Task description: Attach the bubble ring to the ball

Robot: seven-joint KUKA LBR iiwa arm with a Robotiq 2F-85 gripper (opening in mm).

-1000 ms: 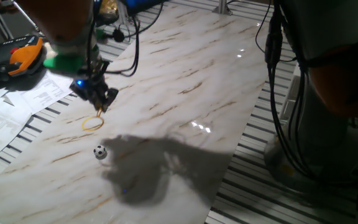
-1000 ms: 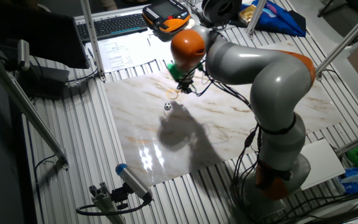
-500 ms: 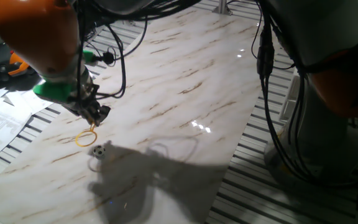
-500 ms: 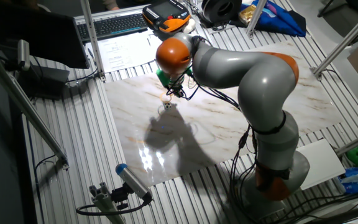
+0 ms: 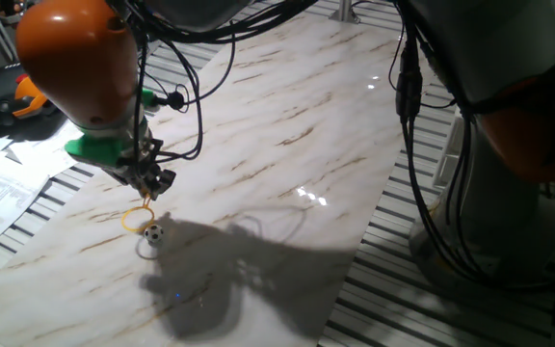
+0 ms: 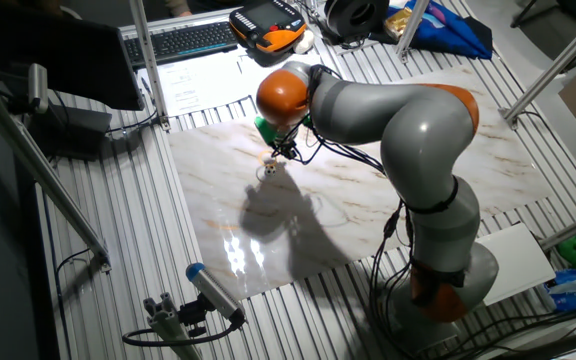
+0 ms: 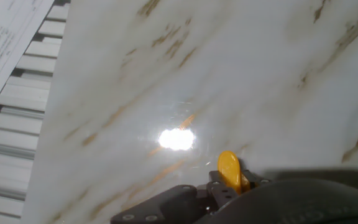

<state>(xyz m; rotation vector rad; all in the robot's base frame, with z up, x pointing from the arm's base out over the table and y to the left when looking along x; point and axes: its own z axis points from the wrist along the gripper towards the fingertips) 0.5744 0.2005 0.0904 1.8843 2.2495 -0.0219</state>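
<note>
The yellow-orange bubble ring [image 5: 137, 219] hangs from my gripper [image 5: 152, 183], which is shut on its stubby handle [image 7: 230, 171]. The thin loop lies low over the marble table [image 5: 287, 145], and its near edge meets the small black-and-white ball [image 5: 152, 232]. I cannot tell whether the loop sits on the ball or just beside it. In the other fixed view the gripper [image 6: 280, 153] is just above the ball [image 6: 269, 170]. The hand view shows only the handle and the dark fingers [image 7: 166, 202]; the ball and the loop are out of it.
Printed papers [image 5: 17, 178] and an orange-and-black device [image 5: 13, 96] lie off the table's left edge on the slatted surface. A keyboard [image 6: 183, 38] is at the back. A blue-tipped tool [image 6: 213, 290] lies near the front. Cables [image 5: 417, 116] hang at the right.
My gripper has carried the ring down and toward the ball. The loop, earlier apart from the ball, now reaches it. The ball has stayed in place.
</note>
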